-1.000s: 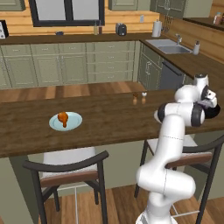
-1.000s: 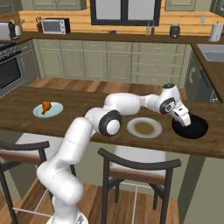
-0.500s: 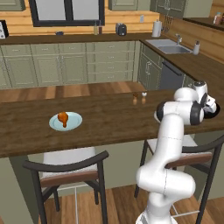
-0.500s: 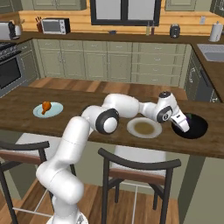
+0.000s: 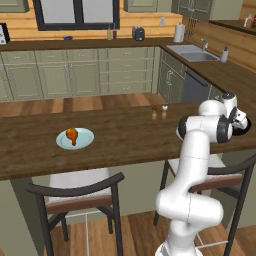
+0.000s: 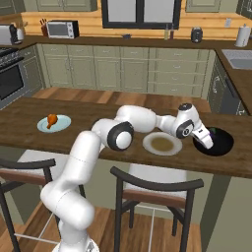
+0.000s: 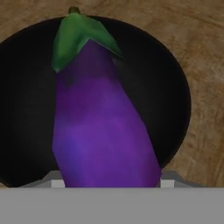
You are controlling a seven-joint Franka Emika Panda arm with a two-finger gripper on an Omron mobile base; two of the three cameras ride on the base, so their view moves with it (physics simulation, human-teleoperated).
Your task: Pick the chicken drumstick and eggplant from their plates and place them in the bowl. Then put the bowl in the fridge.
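Note:
The eggplant (image 7: 100, 118), glossy purple with a green cap, hangs from my gripper (image 7: 109, 181), which is shut on it just above the black bowl (image 7: 175, 87). From the right base view the gripper (image 6: 205, 140) reaches down over the bowl (image 6: 222, 145) at the counter's right end, with a bit of the eggplant (image 6: 212, 132) showing beside it. The cream plate with a tan centre (image 6: 162, 143) lies bare just left of the bowl. Far left, the chicken drumstick (image 6: 51, 119) rests on the pale blue plate (image 6: 61, 125). The left base view shows that drumstick (image 5: 72, 135) on its plate (image 5: 86, 141).
Two small shakers (image 5: 159, 112) stand near the counter's far edge. Two dark stools (image 6: 157, 189) are tucked under the near edge of the wooden counter (image 5: 125, 135). Green cabinets, a sink and a microwave line the back wall.
The hand has come down toward the bowl with the eggplant in it. Drumstick and both plates have not moved.

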